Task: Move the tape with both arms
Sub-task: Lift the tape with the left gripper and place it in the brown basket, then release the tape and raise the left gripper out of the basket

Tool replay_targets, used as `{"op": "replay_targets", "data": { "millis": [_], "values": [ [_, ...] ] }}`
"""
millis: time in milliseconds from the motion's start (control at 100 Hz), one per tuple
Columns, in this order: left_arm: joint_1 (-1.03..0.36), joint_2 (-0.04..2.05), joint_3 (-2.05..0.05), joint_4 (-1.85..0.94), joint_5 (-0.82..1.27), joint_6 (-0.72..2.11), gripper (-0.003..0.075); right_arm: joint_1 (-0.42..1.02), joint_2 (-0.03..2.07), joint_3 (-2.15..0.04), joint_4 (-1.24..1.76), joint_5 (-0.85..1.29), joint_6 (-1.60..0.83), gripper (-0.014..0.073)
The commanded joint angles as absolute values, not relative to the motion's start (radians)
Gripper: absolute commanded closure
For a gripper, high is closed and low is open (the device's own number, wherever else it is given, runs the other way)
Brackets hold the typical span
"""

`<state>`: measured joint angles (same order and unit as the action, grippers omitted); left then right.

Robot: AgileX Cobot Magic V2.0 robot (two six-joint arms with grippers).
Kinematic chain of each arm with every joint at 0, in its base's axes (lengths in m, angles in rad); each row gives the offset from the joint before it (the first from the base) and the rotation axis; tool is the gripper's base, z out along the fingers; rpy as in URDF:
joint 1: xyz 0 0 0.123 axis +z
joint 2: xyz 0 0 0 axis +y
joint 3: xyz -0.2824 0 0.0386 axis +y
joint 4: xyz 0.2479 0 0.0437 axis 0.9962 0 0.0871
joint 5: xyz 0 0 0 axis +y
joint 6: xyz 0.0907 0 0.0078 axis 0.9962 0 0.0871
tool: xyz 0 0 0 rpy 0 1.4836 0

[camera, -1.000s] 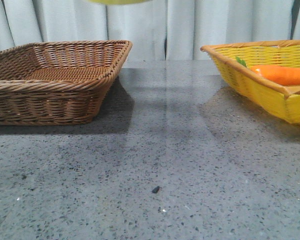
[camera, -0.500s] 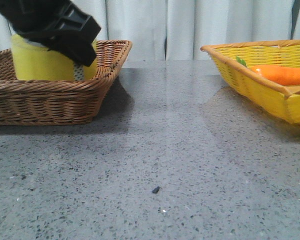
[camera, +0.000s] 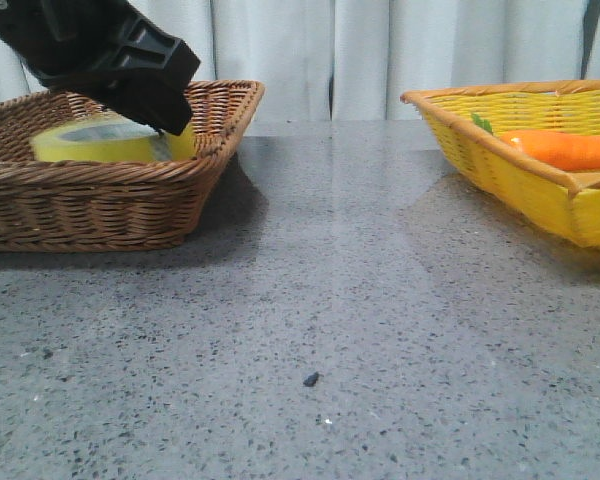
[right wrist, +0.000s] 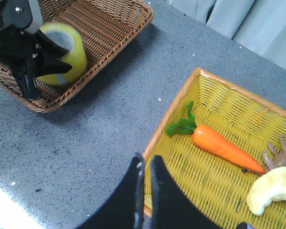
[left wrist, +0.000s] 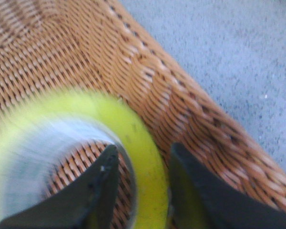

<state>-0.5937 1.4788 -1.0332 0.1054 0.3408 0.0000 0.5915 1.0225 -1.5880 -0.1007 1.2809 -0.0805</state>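
The tape [camera: 95,142], a wide yellow roll with a white core, lies low and tilted inside the brown wicker basket [camera: 100,205]. My left gripper [camera: 168,122] is just above it, open. In the left wrist view one finger is inside the core and the other outside, straddling the blurred tape [left wrist: 138,136] wall with a gap; my left gripper [left wrist: 144,149] is not clamping it. The right wrist view shows the tape [right wrist: 76,52] between the left gripper's [right wrist: 69,60] spread fingers. My right gripper [right wrist: 147,160] is shut and empty, above the yellow basket's near rim.
The yellow wicker basket [camera: 520,170] stands at the right and holds an orange carrot [camera: 565,150] with green leaves. In the right wrist view it also holds a pale yellow item [right wrist: 271,188] and a brown knobbly thing [right wrist: 279,155]. A small dark speck [camera: 311,379] lies on the grey table.
The left arm came down into the brown basket with the tape held upright. Now the roll has dropped lower and tipped over in the basket, free of the jaws.
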Motion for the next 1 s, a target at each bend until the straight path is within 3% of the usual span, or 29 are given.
{"op": "replay_targets", "data": {
  "millis": [0, 230, 300, 460, 720, 990],
  "values": [
    [-0.592, 1.442, -1.065, 0.096, 0.276, 0.000, 0.0398, 0.590, 1.001, -1.606, -0.102, 1.229, -0.079, 0.0659],
    [-0.592, 1.356, -1.065, 0.086, 0.362, 0.000, 0.0437, 0.590, 0.890, -1.518, -0.102, 1.139, -0.079, 0.0659],
    [-0.592, 1.307, -1.063, 0.077, 0.358, 0.000, 0.0504, 0.590, 0.825, -1.434, -0.108, 1.072, -0.079, 0.0659],
    [-0.592, 1.191, -1.026, 0.058, 0.328, 0.000, 0.0740, 0.590, 0.672, -1.213, -0.151, 0.886, -0.079, 0.0659],
    [-0.592, 0.941, -0.826, 0.011, 0.207, 0.000, 0.0741, 0.590, 0.418, -0.811, -0.174, 0.528, -0.079, 0.0659],
    [-0.592, 0.614, -0.578, 0.011, 0.124, 0.000, 0.0741, 0.588, 0.228, -0.552, -0.176, 0.312, -0.067, 0.0659]
  ]
}}
